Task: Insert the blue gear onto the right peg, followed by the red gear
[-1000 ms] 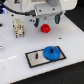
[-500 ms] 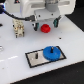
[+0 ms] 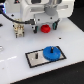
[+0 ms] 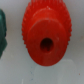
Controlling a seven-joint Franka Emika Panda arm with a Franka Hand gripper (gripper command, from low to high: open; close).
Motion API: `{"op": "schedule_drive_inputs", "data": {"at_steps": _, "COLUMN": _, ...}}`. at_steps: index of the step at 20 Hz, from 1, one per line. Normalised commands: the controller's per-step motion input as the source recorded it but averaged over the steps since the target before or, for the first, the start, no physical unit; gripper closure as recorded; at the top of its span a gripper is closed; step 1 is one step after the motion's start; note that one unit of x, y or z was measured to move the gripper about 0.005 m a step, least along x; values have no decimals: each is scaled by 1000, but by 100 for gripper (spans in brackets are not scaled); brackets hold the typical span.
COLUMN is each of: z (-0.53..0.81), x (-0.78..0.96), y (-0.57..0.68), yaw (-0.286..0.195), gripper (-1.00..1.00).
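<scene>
The blue gear (image 3: 50, 52) already sits on the grey plate (image 3: 33, 58), seemingly over the right peg. The red gear (image 3: 46, 28) lies on the white table (image 3: 70, 37) farther back, under the end effector (image 3: 46, 21); its fingers are spread. Centre over the red hub before lowering and squeezing. The table looks smooth and bright.

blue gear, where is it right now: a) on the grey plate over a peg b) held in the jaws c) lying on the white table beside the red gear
a: the blue gear sits on the grey plate, while the red gear lies apart under the gripper.
</scene>
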Motion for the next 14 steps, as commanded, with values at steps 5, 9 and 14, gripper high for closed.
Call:
{"op": "schedule_drive_inputs", "data": {"at_steps": 5, "z": -67, "x": -139, "y": 42, "yaw": 0, "gripper": 100}}
{"op": "schedule_drive_inputs", "data": {"at_steps": 9, "z": 16, "x": -55, "y": 27, "yaw": 0, "gripper": 100}}
{"op": "schedule_drive_inputs", "data": {"at_steps": 14, "z": 20, "x": -41, "y": 29, "yaw": 0, "gripper": 100}}
